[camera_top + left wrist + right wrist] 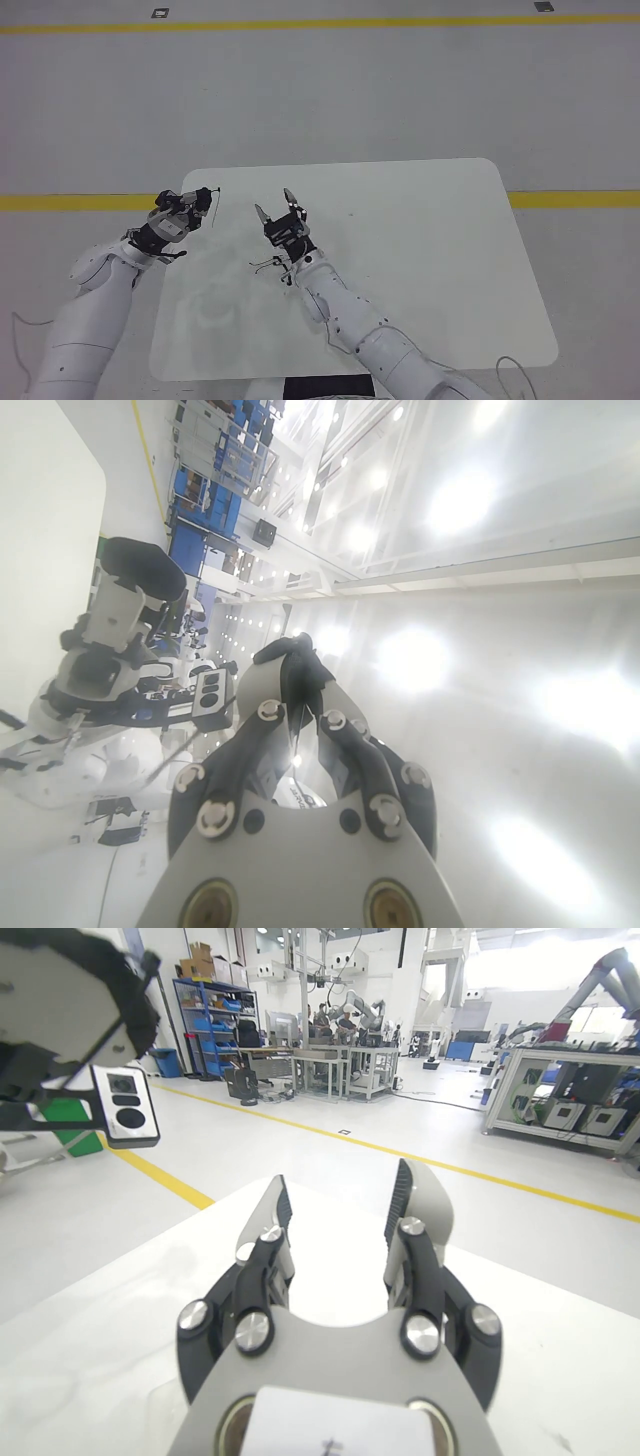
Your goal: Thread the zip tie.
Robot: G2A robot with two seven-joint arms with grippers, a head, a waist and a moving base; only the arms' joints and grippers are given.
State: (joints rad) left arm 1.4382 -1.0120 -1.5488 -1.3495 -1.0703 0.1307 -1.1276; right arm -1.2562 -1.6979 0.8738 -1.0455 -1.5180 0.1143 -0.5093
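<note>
A thin black zip tie (215, 207) hangs down from my left gripper (203, 196), which is shut on its upper part above the table's back left corner. In the left wrist view the black strap (301, 720) runs between the shut fingers (295, 647). My right gripper (280, 210) is a short way to the right of it, raised over the table, open and holding nothing. The right wrist view shows its two ribbed fingertips spread apart (340, 1188), with the left gripper (131, 1013) off to one side and higher.
The white table (430, 260) has rounded corners and bare room across its middle and right. A yellow floor line (560, 198) runs behind it. Loose black cables (268, 266) hang at my right wrist. Workbenches and shelves stand far off in the hall.
</note>
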